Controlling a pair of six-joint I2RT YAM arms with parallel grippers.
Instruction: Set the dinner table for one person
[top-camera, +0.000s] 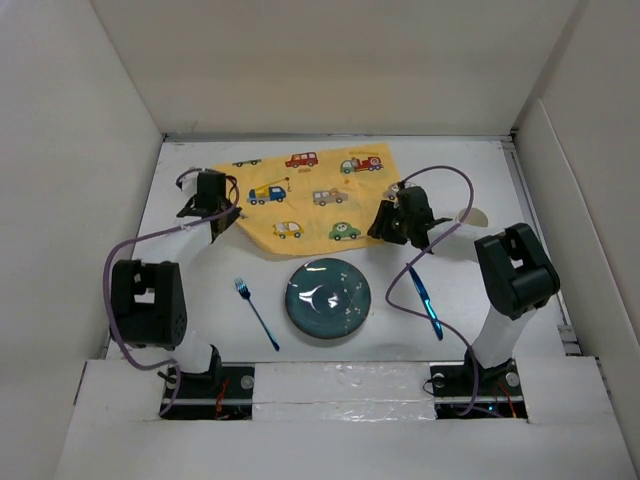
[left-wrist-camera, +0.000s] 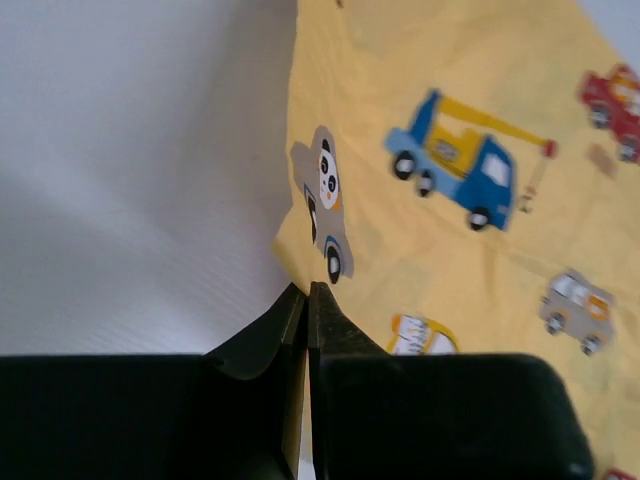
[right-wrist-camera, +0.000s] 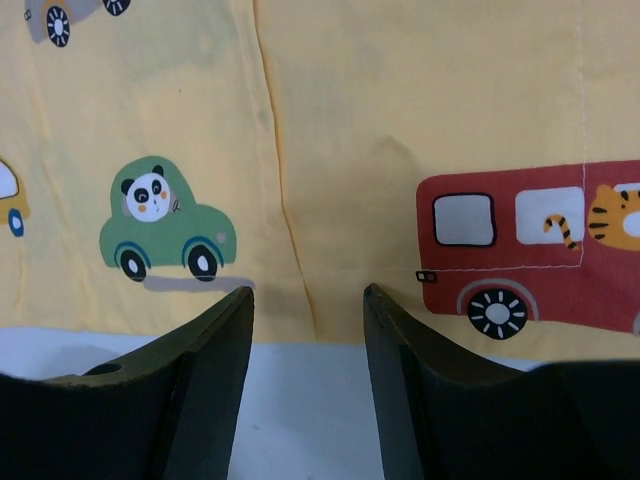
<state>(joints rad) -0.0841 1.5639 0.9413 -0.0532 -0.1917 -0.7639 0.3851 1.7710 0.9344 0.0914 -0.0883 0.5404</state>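
Top view, dinner table: the large, flat, white matte dinner table (top-camera: 200, 300) fills the floor between the white walls, and both my arm bases sit at its near edge.
Top view, cloth: a yellow fabric cloth printed with cartoon cars (top-camera: 310, 195) lies on the far half of the table, slightly askew.
Top view, plate: a round, glossy, dark teal plate (top-camera: 328, 298) rests just nearer than the cloth, about midway between my arms.
Top view, fork: a slim blue fork (top-camera: 256, 312) lies left of the plate, apart from it, tines pointing away from me.
Top view, right utensil: a slim blue utensil (top-camera: 425, 300) lies right of the plate; I cannot tell what kind it is.
Top view, left gripper: my left gripper (top-camera: 213, 207) is at the cloth's left edge.
Top view, right gripper: my right gripper (top-camera: 397, 222) is over the cloth's near right corner.
Left wrist view, fingers: my two black fingers (left-wrist-camera: 340, 335) are pressed together, tips right at the cloth's edge, bare table to the left. I cannot tell whether fabric is caught between them.
Left wrist view, print: a blue crane truck (left-wrist-camera: 460, 160) shows beyond the tips.
Right wrist view, fingers: my fingers (right-wrist-camera: 210, 340) are spread with nothing between them, over the cloth's near hem.
Right wrist view, print: a green panda car (right-wrist-camera: 165, 235) lies ahead on the left and a red bus (right-wrist-camera: 530, 250) on the right.
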